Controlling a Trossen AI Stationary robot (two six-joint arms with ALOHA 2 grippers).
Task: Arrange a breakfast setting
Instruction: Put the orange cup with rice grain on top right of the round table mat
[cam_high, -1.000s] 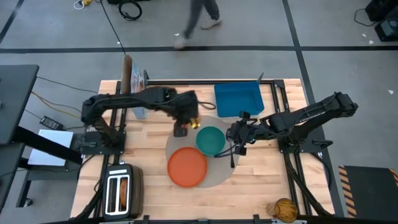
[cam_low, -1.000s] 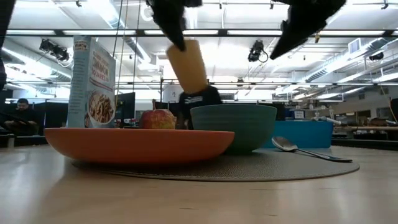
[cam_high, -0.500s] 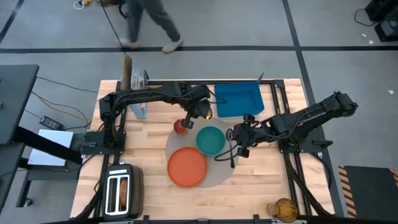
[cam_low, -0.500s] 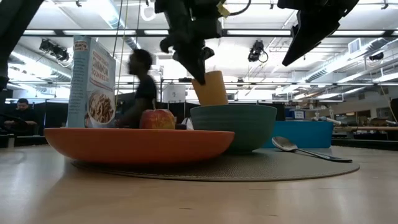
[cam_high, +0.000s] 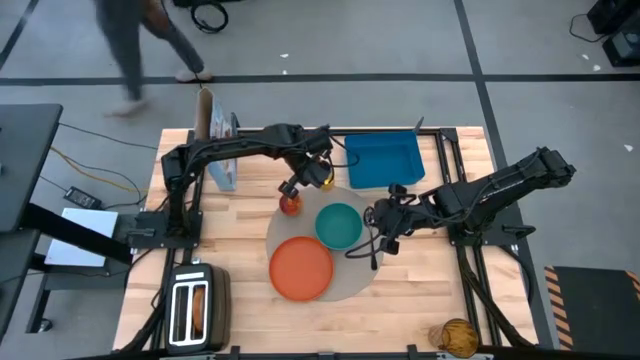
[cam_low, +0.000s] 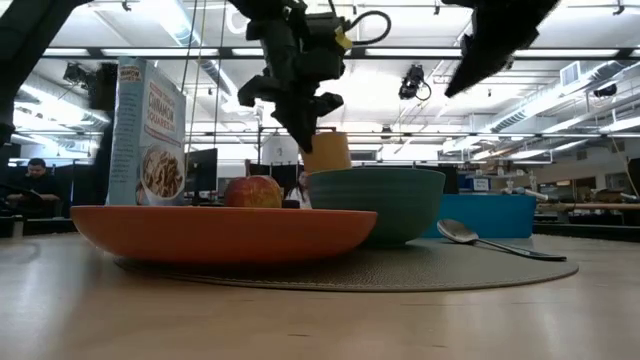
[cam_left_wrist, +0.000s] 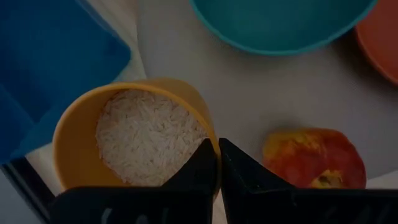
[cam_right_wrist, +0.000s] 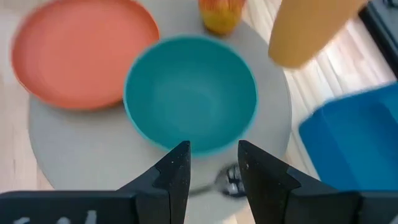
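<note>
Currently, the left pincer (cam_left_wrist: 217, 158) grips the small yellow cup (cam_left_wrist: 134, 140) rim at the round grey mat's (cam_high: 357, 272) 11 o'clock edge; the right pincer (cam_right_wrist: 213, 163) hovers part-open, empty, over the teal bowl (cam_right_wrist: 189, 93).

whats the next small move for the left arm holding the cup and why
Probably lower it straight down onto the mat. The left gripper pinches the rim of the yellow cup, full of white grains, and the low view shows the cup in the air behind the teal bowl, beside the apple. Keeping it upright avoids spilling.
</note>
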